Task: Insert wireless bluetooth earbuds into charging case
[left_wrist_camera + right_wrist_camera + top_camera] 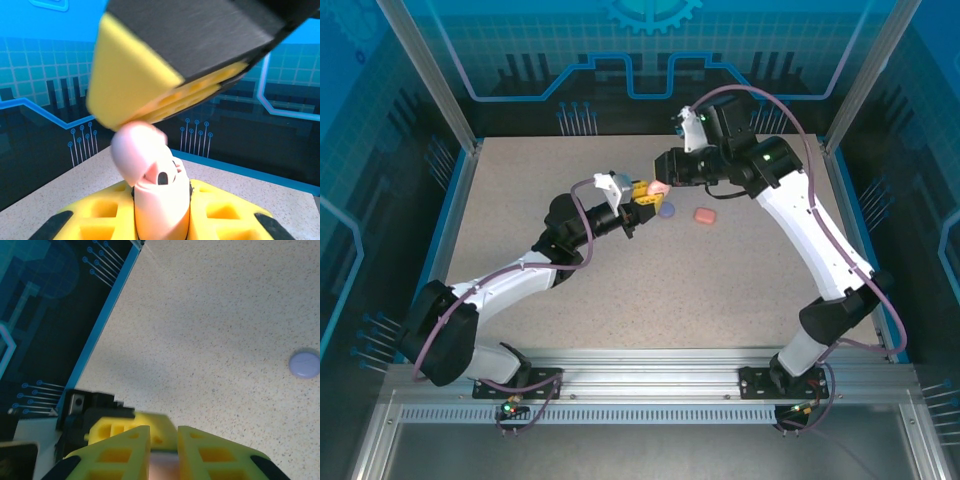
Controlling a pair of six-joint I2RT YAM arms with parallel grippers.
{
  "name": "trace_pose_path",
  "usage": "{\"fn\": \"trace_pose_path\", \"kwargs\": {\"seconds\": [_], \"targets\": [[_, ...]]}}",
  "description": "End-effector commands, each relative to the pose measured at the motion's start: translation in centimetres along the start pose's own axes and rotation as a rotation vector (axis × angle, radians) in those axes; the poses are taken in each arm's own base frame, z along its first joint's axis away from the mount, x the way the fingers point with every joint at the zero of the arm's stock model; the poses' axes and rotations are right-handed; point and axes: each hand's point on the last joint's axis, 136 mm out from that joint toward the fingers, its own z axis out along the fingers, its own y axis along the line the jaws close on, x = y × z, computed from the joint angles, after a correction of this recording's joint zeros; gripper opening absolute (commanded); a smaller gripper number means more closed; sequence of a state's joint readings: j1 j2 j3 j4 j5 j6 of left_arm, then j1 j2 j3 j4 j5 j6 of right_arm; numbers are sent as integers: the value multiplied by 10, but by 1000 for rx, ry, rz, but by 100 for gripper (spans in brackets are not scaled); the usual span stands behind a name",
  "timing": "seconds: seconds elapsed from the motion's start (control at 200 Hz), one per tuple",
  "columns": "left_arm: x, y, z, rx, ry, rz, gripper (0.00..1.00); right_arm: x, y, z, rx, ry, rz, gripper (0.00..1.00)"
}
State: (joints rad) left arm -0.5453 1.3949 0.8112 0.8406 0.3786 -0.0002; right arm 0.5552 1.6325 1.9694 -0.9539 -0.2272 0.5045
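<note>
My left gripper [161, 189] is shut on the body of a pale pink charging case [161, 210], held upright above the table. Its lid [136, 150] stands open, tipped to the left, and a dark oval shows in the case's top. A yellow finger [140, 80] of my right gripper presses on the lid from above. In the right wrist view my right gripper [164, 436] has a pale pink surface [164, 467] filling the gap between its fingers. From above, both grippers [642, 198] [663, 184] meet at the case [656, 187]. The earbuds are hidden.
A purple case [667, 209] [304, 363] and a coral case [705, 215] lie shut on the speckled table [620, 300], just in front of the grippers. Blue walls close in the back and sides.
</note>
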Motion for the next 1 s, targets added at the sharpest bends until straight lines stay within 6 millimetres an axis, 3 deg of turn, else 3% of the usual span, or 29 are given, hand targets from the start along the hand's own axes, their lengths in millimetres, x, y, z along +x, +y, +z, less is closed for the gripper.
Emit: {"fn": "trace_pose_path", "kwargs": {"seconds": [0.0, 0.33, 0.44, 0.56, 0.775, 0.995], "targets": [[-24, 7, 4, -25, -74, 51, 0, 18, 10, -9, -41, 48, 12, 22], [-21, 7, 3, -26, -64, 50, 0, 1, -9, -41, 16, -93, 68, 28], [-18, 8, 2, -33, -56, 41, 0, -6, -25, -54, 51, -150, 111, 31], [-9, 17, 2, -88, -25, 12, 0, 0, -51, -55, 95, -168, 172, 40], [42, 55, 0, -225, 143, -220, 0, 34, -104, -40, 206, -143, 265, 71], [117, 94, -3, -339, 382, -608, 0, 69, -148, -25, 311, -94, 316, 81]]}}
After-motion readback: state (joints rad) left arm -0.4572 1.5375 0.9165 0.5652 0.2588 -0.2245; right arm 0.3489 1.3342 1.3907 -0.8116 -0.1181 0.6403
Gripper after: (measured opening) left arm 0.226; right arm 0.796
